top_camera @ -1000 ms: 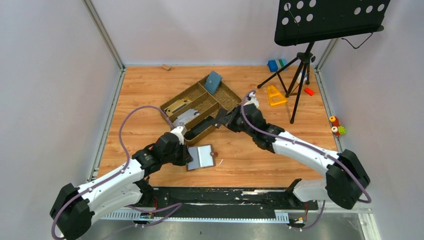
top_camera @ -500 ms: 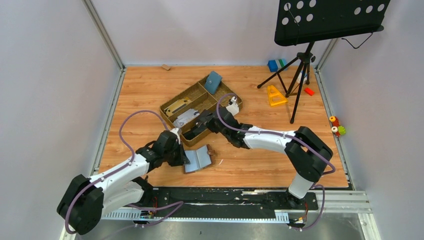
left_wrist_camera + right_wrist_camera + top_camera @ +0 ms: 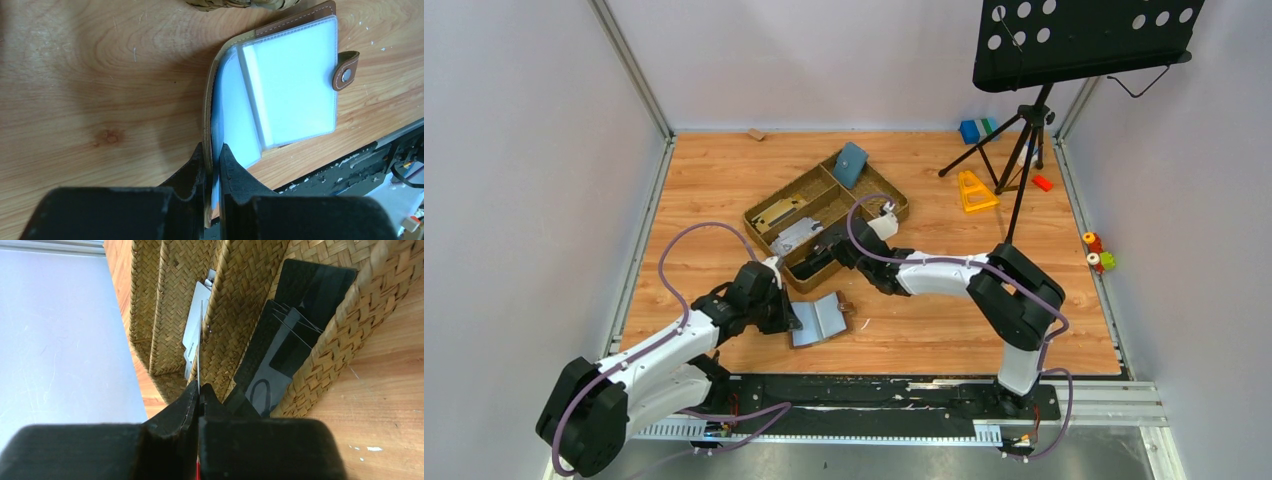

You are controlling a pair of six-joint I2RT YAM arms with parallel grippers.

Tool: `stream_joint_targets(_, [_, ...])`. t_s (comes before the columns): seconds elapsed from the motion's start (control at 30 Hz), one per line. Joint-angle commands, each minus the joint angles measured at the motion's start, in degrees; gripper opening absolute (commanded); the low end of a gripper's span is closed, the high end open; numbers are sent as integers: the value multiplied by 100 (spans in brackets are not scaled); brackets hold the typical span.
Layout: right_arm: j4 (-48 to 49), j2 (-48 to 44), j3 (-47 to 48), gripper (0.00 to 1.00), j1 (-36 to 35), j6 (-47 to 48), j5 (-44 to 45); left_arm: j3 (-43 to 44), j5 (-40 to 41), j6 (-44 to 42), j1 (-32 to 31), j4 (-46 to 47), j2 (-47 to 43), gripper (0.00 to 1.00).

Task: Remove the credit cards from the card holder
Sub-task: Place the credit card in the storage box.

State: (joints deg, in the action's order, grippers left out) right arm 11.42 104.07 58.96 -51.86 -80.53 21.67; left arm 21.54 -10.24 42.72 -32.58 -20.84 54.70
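Observation:
The brown card holder (image 3: 821, 320) lies open on the wooden floor in front of the woven basket (image 3: 791, 184), with one cover raised. My left gripper (image 3: 789, 316) is shut on the brown cover's edge. In the left wrist view the gripper (image 3: 212, 150) pinches that cover, and the clear sleeves (image 3: 287, 87) and the closing tab (image 3: 346, 70) show. My right gripper (image 3: 826, 254) is over the basket's near compartments. In the right wrist view the gripper (image 3: 199, 388) is shut on a thin card (image 3: 199, 340) seen edge-on. Dark cards (image 3: 282, 352) lie in the near compartment.
A blue-teal pouch (image 3: 851, 163) leans in the basket's far compartment. A light card (image 3: 191, 335) sits in the middle compartment. A music stand's tripod (image 3: 1022, 135), a yellow triangle (image 3: 974, 190) and small toys (image 3: 1099, 255) are at the right. A black rail (image 3: 874, 392) runs along the near edge.
My right gripper has moved left with the card to above the basket's near compartments. My left gripper has moved down a little, still holding one cover of the card holder.

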Motion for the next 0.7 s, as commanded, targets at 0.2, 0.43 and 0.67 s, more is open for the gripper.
stream_joint_targets(0.2, [180, 498, 666, 0, -26, -110, 90, 97, 101, -109, 67, -245, -121, 0])
stream_joint_targets(0.43, [501, 824, 838, 0, 330, -149, -188, 77, 25, -143, 120, -232, -143, 0])
stream_joint_targets(0.67, [519, 834, 807, 0, 775, -4, -338, 61, -2, -176, 198, -253, -192, 0])
